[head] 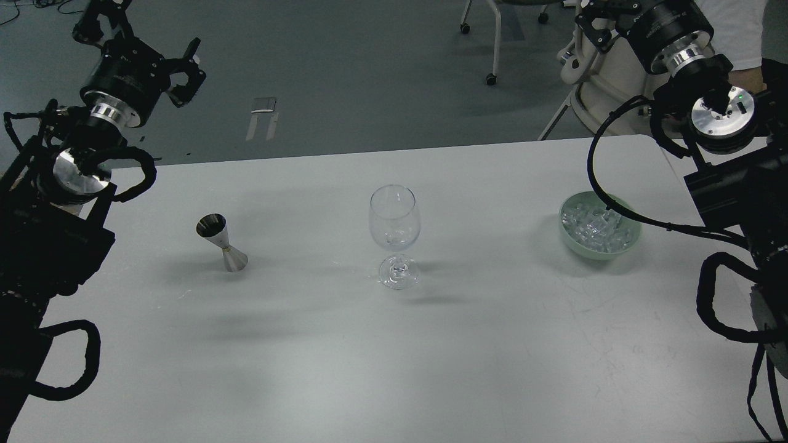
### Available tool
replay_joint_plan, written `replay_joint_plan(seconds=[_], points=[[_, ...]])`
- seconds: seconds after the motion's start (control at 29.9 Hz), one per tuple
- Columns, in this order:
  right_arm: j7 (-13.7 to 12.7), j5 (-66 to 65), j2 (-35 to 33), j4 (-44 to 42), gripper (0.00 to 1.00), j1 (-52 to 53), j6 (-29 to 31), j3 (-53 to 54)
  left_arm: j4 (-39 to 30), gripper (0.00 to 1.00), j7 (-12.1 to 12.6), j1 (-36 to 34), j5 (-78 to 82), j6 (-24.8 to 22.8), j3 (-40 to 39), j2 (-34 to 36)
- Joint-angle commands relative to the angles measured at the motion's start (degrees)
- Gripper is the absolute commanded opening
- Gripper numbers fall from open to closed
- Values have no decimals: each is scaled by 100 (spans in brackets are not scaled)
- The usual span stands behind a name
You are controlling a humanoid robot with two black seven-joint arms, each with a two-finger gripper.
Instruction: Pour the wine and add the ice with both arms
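A clear wine glass [394, 237] stands upright in the middle of the white table [492, 344]. I cannot make out any wine in the glass. To its left stands a steel jigger [221, 243], whose inside is dark, so the wine is hidden if it is there. At the right, a pale green bowl [569, 237] holds several cubes of ice [594, 224]. My left gripper [184, 71] hangs high beyond the table's far left edge, open and holding nothing. My right gripper [594, 24] is up at the far right, dark and cut by the frame's top edge.
A black cable [600, 184] from my right arm loops over the ice bowl. Beyond the table are grey floor, chair legs on castors [490, 79] and a white base [606, 80]. My arms' thick links flank both table sides.
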Motion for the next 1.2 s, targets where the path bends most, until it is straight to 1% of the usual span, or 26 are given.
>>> replay_joint_plan(seconds=[0.0,0.03,0.1,0.4,0.6,0.67,0.94,1.04,1.17], points=[[-1,0,23,3,100,-8,-8,-4,-35,98,-17,54,61,17,14,13],[8,0,32,-5,100,-8,1,-5,-43,98,-26,72,79,26,22,4],[8,0,58,-5,100,-8,1,-5,-44,98,-192,63,97,87,22,30],[8,-17,58,-5,100,10,-25,4,17,98,-254,11,79,79,22,83],[8,-44,-3,12,100,19,-8,-49,18,98,-263,-113,-18,-53,5,136],[8,-44,-12,21,100,27,-8,-66,44,98,-272,-113,-35,25,-91,92],[-1,-9,-39,-14,100,45,-52,-5,141,98,-263,-78,-132,-27,-92,101],[-1,0,-39,-58,100,36,-43,-5,202,98,-263,-69,-141,34,-74,74],[-36,0,-21,-58,100,36,-17,-5,220,98,-202,-78,-149,157,-57,30]])
